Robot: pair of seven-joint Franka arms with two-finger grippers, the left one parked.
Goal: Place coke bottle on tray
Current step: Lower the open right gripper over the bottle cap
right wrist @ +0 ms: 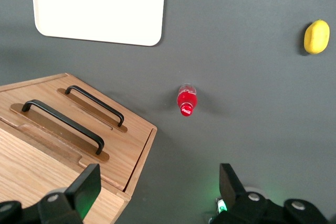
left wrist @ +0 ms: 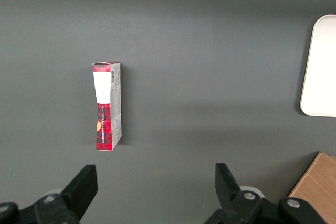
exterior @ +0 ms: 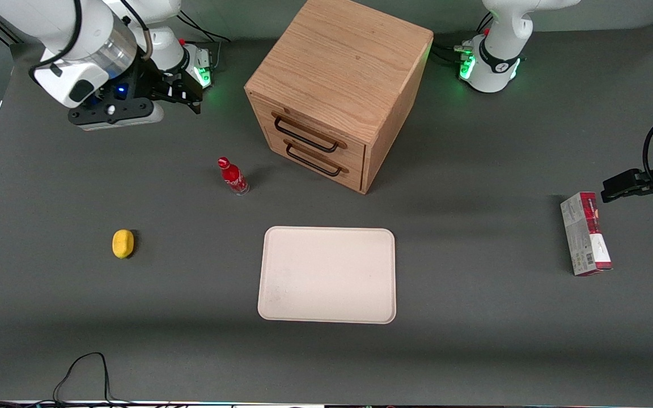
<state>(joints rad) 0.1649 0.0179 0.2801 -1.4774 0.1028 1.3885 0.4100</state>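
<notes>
The coke bottle (exterior: pixel 233 177), small and red with a red cap, stands upright on the grey table, farther from the front camera than the tray and beside the cabinet's drawer fronts. It also shows in the right wrist view (right wrist: pixel 187 100). The cream tray (exterior: pixel 327 275) lies flat with nothing on it, nearer the front camera; parts of it show in the right wrist view (right wrist: pixel 100 3) and the left wrist view (left wrist: pixel 320 66). My gripper (exterior: pixel 187 96) hangs high above the table at the working arm's end, well away from the bottle. In the right wrist view the gripper (right wrist: pixel 157 182) is open and holds nothing.
A wooden drawer cabinet (exterior: pixel 338 85) with two black handles stands in the middle, close to the bottle. A yellow lemon-like object (exterior: pixel 123 243) lies toward the working arm's end. A red-and-grey carton (exterior: pixel 585 233) lies toward the parked arm's end. A black cable (exterior: pixel 85 368) loops at the front edge.
</notes>
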